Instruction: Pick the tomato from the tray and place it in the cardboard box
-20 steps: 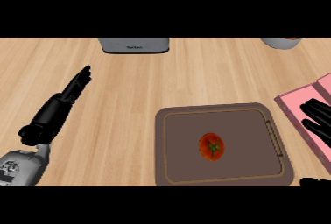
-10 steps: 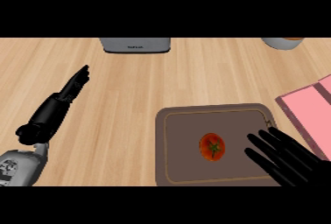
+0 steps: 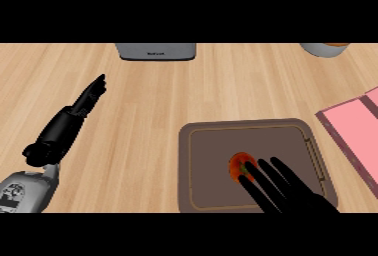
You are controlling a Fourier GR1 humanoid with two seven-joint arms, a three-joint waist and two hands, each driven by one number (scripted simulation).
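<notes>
A red tomato (image 3: 238, 163) with a green stem lies in the brown tray (image 3: 214, 150) at the lower middle of the head view. My right hand (image 3: 284, 192) rises from the bottom edge over the tray, fingers straight and spread, their tips covering the tomato's right side. Whether they touch it I cannot tell. The pink box (image 3: 356, 130) shows at the right edge, only partly in view. At the left, my left hand (image 3: 70, 117) rests open on the counter with its fingers pointing away.
A grey appliance (image 3: 156, 50) stands at the far edge in the middle. A round container (image 3: 325, 48) sits at the far right corner. Bare wood counter (image 3: 184, 95) spreads between the tray and the appliance.
My right hand has moved left from beside the pink box, across the tray's right rim, until its fingertips overlap the tomato. The left hand and the tomato stay put.
</notes>
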